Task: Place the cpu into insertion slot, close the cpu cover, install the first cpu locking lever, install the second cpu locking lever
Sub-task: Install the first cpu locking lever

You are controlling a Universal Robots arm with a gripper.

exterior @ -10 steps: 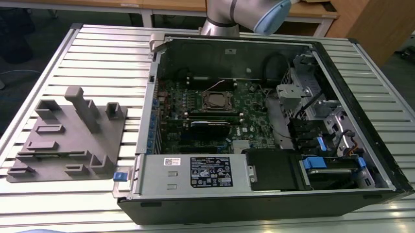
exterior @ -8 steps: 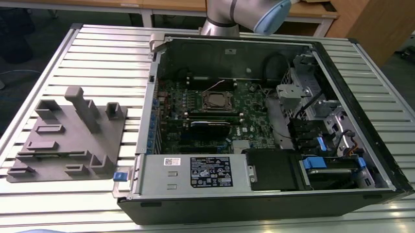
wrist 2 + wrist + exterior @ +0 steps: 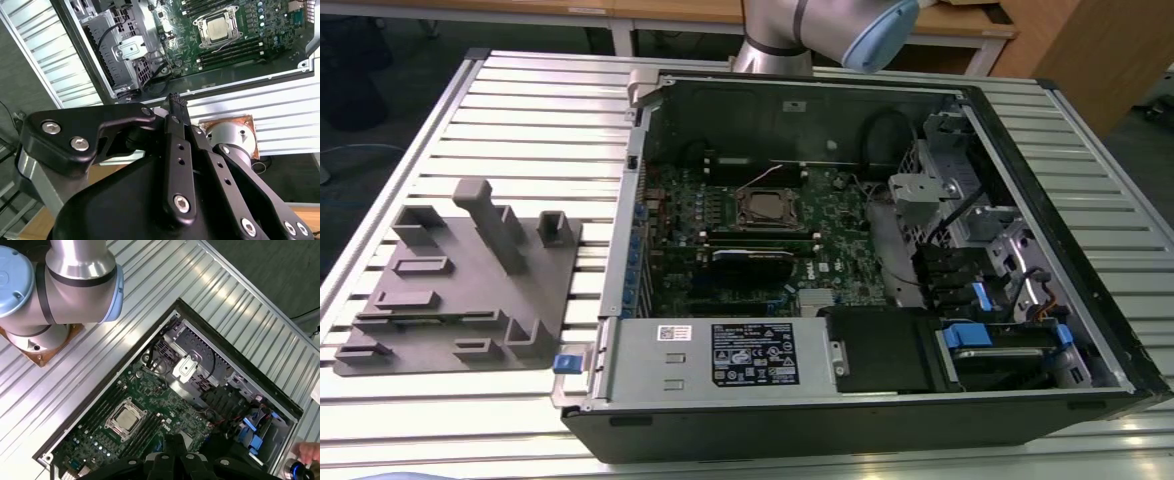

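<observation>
Gripper (image 3: 175,101): black fingers drawn together on nothing, held high above the open computer case (image 3: 1047,330) in both wrist views. Cpu (image 3: 125,419): dull silver square seated in the insertion slot (image 3: 744,222) of the green motherboard (image 3: 165,405), well apart from the fingertips and far below them. Cpu cover (image 3: 202,26): silver frame lying around the chip, likewise clear of the gripper; whether its levers were latched could not be told.

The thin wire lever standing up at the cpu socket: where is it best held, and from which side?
Likely grip the wire lever at its raised free end, from above, jaws across the wire: it is thin and rises off the insertion slot.
</observation>
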